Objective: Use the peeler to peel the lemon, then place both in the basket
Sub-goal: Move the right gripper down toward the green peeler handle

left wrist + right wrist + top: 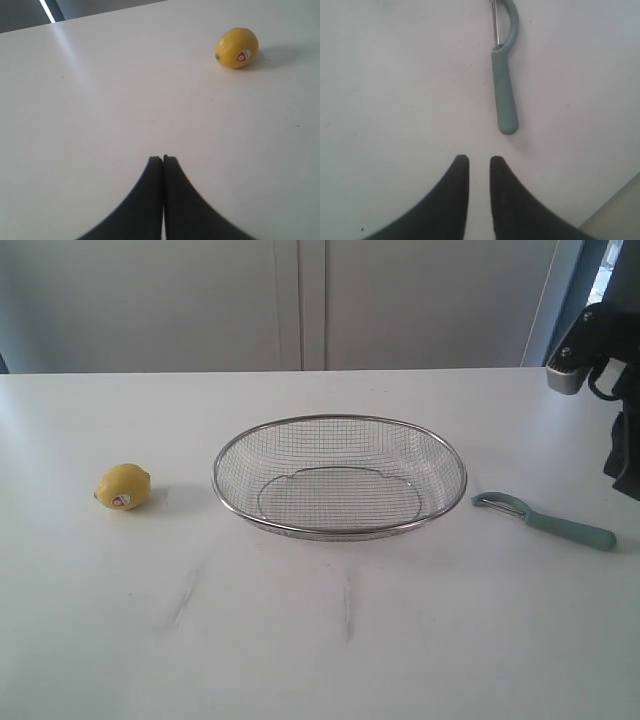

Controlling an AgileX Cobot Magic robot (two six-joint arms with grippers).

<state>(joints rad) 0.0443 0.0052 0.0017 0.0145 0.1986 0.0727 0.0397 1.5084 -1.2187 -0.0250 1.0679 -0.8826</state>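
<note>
The yellow lemon (124, 487) lies on the white table left of the basket, its white-and-red sticker facing forward; it also shows as the lemon (236, 48) in the left wrist view. The wire-mesh basket (340, 422) sits in the middle, with nothing in it. The teal-handled peeler (548, 519) lies to the basket's right; the peeler (503, 85) rests just beyond my right gripper (479, 160), which stands slightly open and empty above the table. My left gripper (163, 159) is shut on nothing, well short of the lemon. In the exterior view only part of the right arm (610, 370) shows.
The table's back edge (300, 371) meets a pale wall with cabinet panels. A table edge (615, 200) shows close behind my right gripper. Faint scuff marks (348, 610) streak the near tabletop.
</note>
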